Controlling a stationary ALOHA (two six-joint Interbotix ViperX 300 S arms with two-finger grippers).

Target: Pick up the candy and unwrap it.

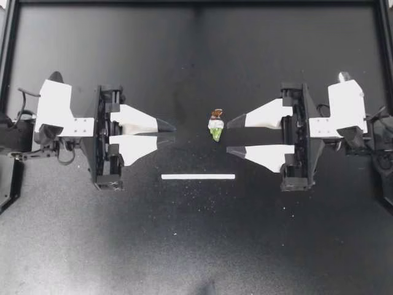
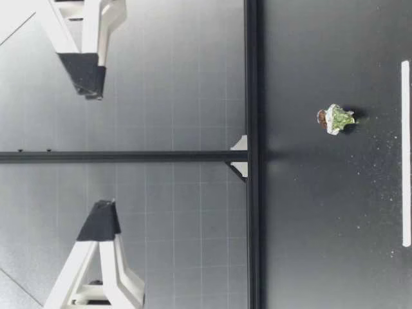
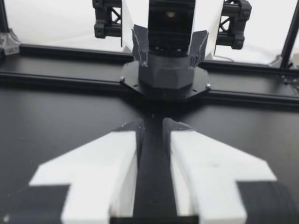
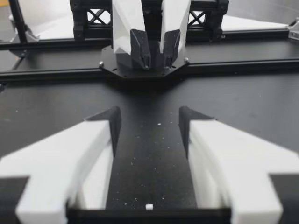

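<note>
1. Candy [image 1: 216, 125] noted just right of frame centre, ungrasped.
2. L gripper [image 1: 167, 134] narrowly apart, empty; R gripper [image 1: 228, 137] wide apart, empty.
3. Risk: candy is off R grip axis, so could be knocked aside on approach.

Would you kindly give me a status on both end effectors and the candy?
Left end effector narrowly open, right end effector wider, both raised, empty. Small green-and-white wrapped candy on black table, untouched. White strip nearby, not blocking.
</note>
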